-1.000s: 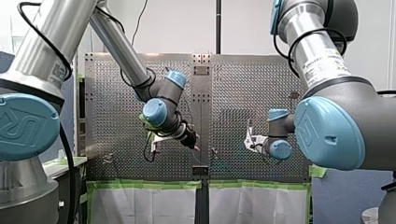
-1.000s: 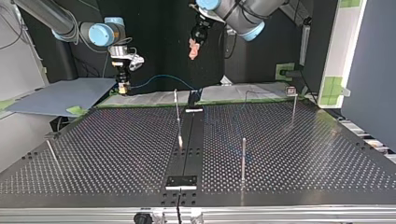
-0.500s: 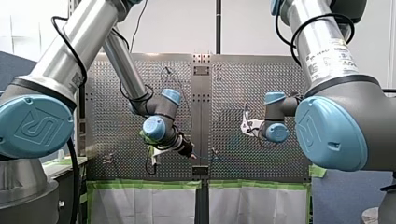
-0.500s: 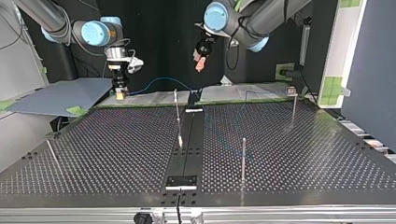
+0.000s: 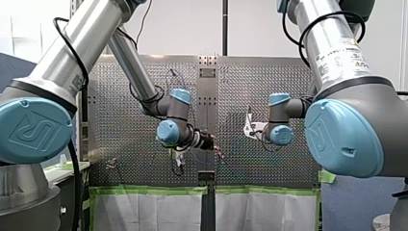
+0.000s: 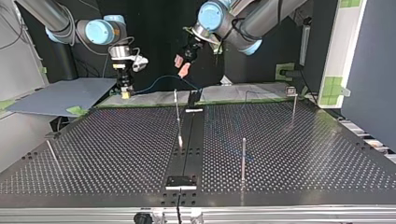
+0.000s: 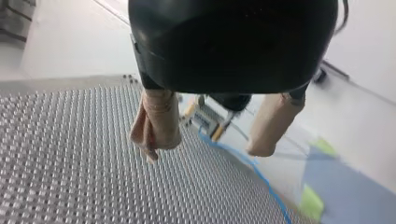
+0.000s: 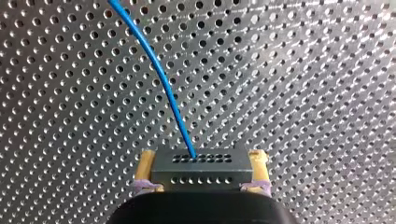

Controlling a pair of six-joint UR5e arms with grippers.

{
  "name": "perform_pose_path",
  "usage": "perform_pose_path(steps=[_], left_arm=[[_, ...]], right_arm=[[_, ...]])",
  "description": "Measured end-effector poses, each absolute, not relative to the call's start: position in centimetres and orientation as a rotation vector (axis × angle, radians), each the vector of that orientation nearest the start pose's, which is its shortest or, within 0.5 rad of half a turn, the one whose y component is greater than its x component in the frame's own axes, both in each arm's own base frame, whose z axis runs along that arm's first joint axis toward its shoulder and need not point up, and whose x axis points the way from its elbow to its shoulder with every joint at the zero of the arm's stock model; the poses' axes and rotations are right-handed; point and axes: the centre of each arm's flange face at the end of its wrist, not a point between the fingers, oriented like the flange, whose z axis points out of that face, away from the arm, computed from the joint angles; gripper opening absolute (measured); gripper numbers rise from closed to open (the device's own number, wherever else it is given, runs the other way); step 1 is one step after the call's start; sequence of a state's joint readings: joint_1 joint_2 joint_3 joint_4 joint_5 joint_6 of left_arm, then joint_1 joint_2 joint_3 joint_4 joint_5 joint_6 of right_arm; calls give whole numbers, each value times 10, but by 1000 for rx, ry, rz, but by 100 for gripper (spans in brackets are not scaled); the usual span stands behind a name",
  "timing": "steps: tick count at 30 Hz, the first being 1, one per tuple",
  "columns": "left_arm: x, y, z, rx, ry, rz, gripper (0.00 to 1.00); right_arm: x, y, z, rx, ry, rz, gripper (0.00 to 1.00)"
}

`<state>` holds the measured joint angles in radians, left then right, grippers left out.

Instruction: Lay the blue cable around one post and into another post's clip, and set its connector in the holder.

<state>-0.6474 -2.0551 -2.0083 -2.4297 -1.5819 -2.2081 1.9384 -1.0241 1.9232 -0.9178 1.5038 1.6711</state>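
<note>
Top view: my right gripper (image 6: pixel 125 91) edges toward three o'clock, its yellow pads (image 8: pixel 147 163) clamped on the connector (image 8: pixel 201 167). The blue cable (image 6: pixel 159 78) arcs off toward three o'clock above the table's far edge. My left gripper (image 6: pixel 183 70) swings down toward eight o'clock, near the cable, beige fingers (image 7: pixel 156 119) spread wide and holding nothing. Thin posts (image 6: pixel 243 158) stand on the perforated table (image 6: pixel 116 140). A grey sheet (image 6: pixel 56 95) lies at ten o'clock, with a dark backdrop behind.
</note>
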Motion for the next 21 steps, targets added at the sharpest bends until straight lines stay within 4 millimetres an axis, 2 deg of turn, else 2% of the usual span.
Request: perform_pose_path(steps=[10, 21], left_arm=[[327, -427, 112, -84, 1798, -1014, 100], [329, -423, 63, -149, 1857, -1003, 100]], right_arm=[[345, -473, 123, 1476, -1023, 1632, 0], [353, -469, 125, 1473, -1011, 1655, 0]])
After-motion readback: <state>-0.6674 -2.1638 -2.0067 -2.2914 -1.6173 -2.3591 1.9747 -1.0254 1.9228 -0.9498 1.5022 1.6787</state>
